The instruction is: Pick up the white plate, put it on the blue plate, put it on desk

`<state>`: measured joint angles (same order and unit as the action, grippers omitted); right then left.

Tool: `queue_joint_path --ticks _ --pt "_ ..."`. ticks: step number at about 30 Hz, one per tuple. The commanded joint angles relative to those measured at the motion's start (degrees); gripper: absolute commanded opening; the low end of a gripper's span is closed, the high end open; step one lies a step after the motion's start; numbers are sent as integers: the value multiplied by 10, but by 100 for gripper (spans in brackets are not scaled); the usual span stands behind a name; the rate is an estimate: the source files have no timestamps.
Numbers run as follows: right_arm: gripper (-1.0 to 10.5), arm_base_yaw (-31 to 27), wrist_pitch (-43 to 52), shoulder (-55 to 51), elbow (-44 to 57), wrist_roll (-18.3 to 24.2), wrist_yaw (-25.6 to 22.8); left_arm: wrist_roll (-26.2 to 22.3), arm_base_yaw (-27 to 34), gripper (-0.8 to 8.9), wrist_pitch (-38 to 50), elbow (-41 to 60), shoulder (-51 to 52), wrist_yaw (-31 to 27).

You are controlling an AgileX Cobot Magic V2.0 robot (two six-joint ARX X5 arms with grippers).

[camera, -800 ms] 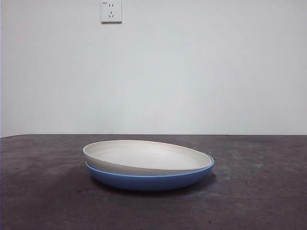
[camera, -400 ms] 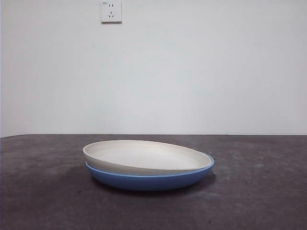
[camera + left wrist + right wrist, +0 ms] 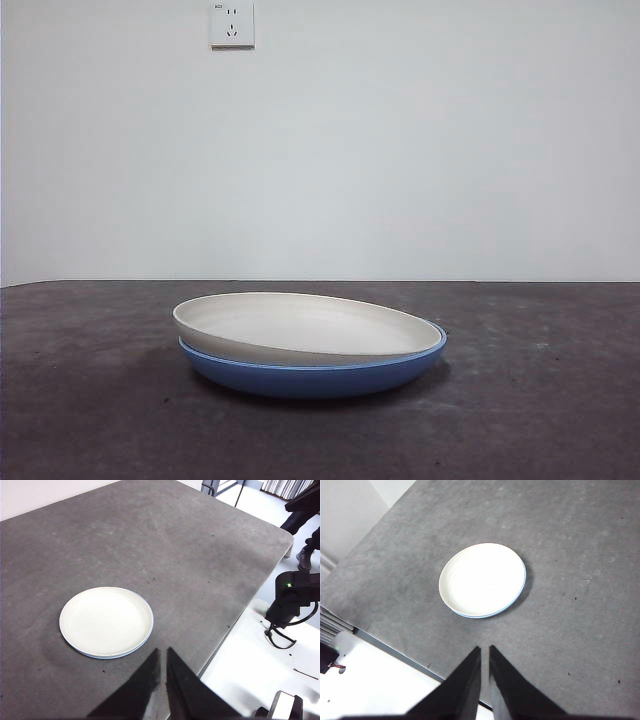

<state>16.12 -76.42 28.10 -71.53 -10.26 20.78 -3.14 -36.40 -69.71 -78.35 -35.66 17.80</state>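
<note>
The white plate [image 3: 300,326] lies inside the blue plate [image 3: 320,376] at the middle of the desk [image 3: 540,400], tilted a little with its left rim raised. In both wrist views the white plate [image 3: 105,621] [image 3: 481,579] covers the blue plate [image 3: 148,633] [image 3: 522,582], which shows only as a thin rim. My left gripper [image 3: 162,652] is shut and empty, high above the desk and well back from the plates. My right gripper [image 3: 485,650] is likewise shut, empty and far from the stack. Neither arm appears in the front view.
A wall socket [image 3: 231,23] sits high on the white wall behind the desk. The desk's edge [image 3: 235,625] drops off to a white floor with the other arm's base [image 3: 292,597]; a white area lies past the desk's edge [image 3: 385,650] in the right wrist view.
</note>
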Motion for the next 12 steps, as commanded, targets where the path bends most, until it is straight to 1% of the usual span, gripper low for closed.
queue_joint_path --ticks 1,9,12 --pt "24 3 6 1 -9 6 0 -3 -4 20 3 -6 -2 -2" --pt "24 3 6 1 -9 6 0 -3 -2 20 4 -6 -2 -2" --pt "24 3 6 1 -9 6 0 -3 18 20 5 -4 -2 -2"
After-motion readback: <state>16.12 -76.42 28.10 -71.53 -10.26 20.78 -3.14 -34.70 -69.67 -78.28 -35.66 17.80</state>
